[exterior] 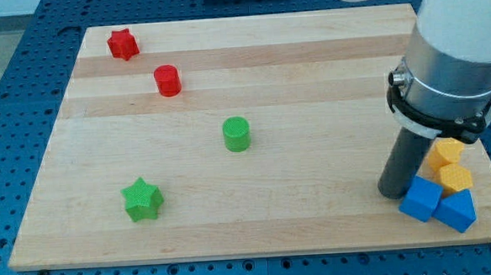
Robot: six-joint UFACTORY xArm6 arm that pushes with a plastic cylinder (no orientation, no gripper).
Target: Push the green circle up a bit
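Wooden board [317,218] seen from above. The green circle [236,134] stands near the frame's centre, well apart from my tip [394,191], which rests at lower right — holding nothing, just beside a blue cube [420,199]. Around it: a blue triangular block [457,210] and two yellow blocks [445,152] [456,178]. Lower left — a green star [141,199]; upper left, a red star [123,44] and red cylinder [168,80].

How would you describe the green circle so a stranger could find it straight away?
On the wooden board, look near the middle, right of and above the green star. The green circle is a round cylinder standing alone; the red cylinder is its shape, but not its colour.
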